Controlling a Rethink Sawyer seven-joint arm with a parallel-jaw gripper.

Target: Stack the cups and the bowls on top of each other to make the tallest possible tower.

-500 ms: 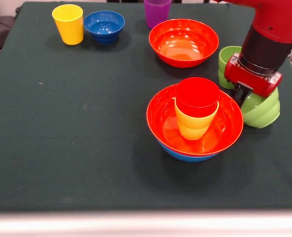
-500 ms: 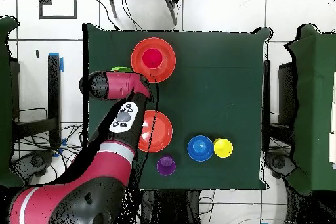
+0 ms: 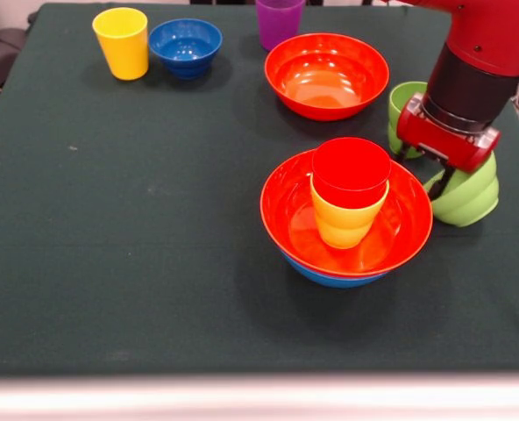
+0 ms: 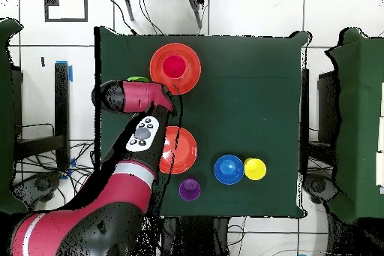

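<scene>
Front view: my pincer [image 3: 439,180] had opened partway at the green bowl [image 3: 466,195], 3 o'clock of the tower [image 3: 347,210]; grip unclear, bowl unmoved.

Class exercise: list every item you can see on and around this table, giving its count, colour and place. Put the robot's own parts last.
Tower: 1, light-blue bowl, orange-red bowl, yellow-orange cup, red cup on top; table centre.
Orange-red bowl: 1, far side, upright.
Dark blue bowl: 1, far side, beside the yellow cup.
Yellow cup: 1, far corner.
Purple cup: 1, far edge.
Green cup: 1, lime, behind the arm.
Green bowl: 1, lime, under the gripper.
Table: 1, dark green cloth.
Gripper: 1, red and black, at the green bowl.
</scene>
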